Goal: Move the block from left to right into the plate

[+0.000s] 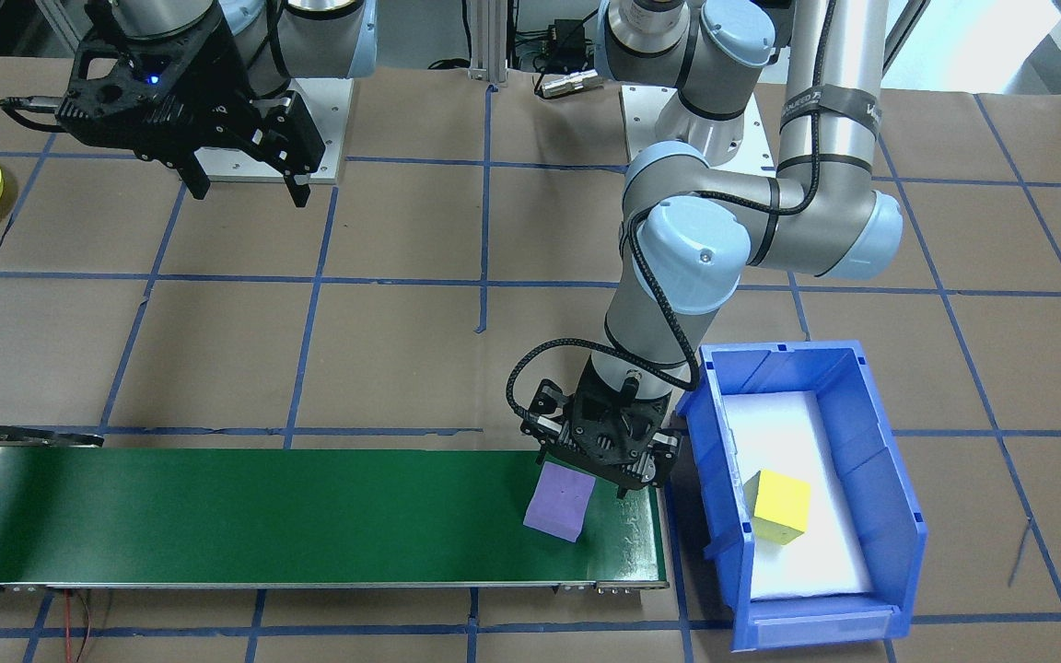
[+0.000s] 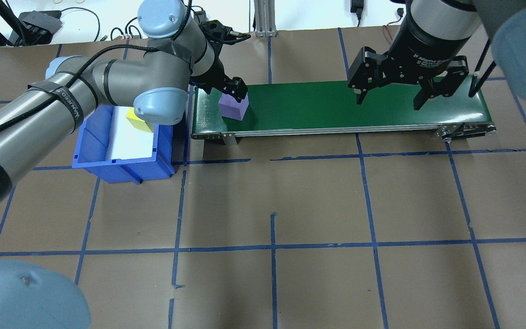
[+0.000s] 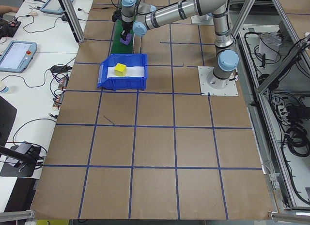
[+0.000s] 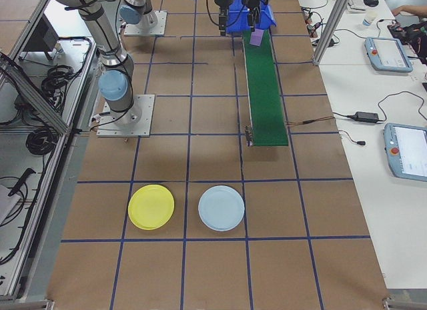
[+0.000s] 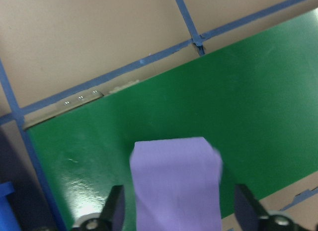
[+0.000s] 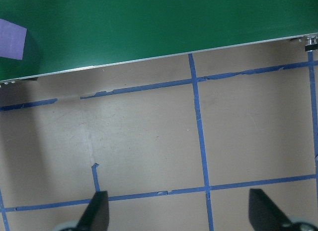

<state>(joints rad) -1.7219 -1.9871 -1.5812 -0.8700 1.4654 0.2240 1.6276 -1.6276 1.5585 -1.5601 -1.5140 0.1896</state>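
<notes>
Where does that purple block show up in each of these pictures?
Front-facing: purple block near the green belt's right end, beside the blue bin.
Overhead: block at the belt's left end.
Exterior left: tiny, top, beyond the bin.
Exterior right: top, at the belt's far end.
Left wrist: bottom centre, between the left gripper's fingers.
Right wrist: top left corner.
Shared landmark: the green belt.
</notes>
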